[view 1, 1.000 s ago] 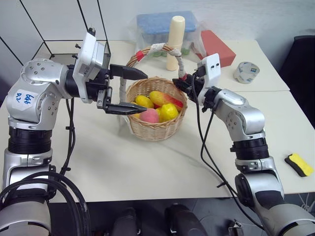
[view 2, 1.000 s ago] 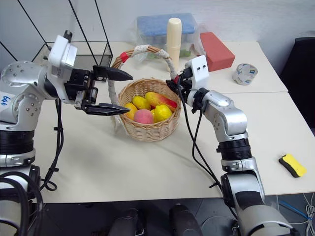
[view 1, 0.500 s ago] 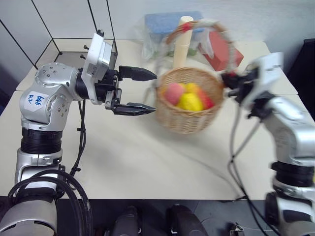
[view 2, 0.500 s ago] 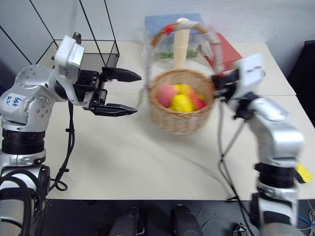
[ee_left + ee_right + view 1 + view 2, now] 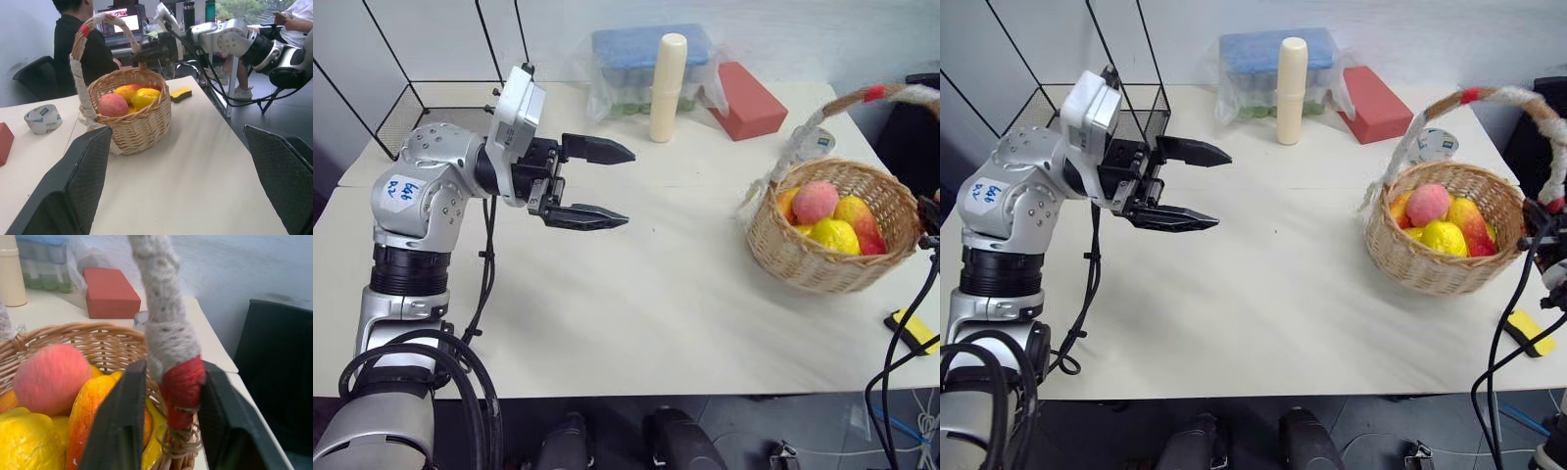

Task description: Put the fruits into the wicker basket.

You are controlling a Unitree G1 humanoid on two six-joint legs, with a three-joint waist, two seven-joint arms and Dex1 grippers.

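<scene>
Right wrist view: right gripper (image 5: 168, 431) fingers clamp the wicker basket (image 5: 1440, 264) handle at its red tie, basket with fruits (image 5: 1440, 223) at the table's (image 5: 1263, 284) right edge near a sponge (image 5: 1529, 333) and tape roll (image 5: 1433, 145); left gripper (image 5: 1205, 188) fingers apart, empty, well apart.

Silver-grey left arm (image 5: 421, 186), black ribbed joint rings, a blue-scribbled white sticker (image 5: 399, 188), white wrist block, black cables looping down; left gripper (image 5: 612, 183) fingers black and pointed.
</scene>
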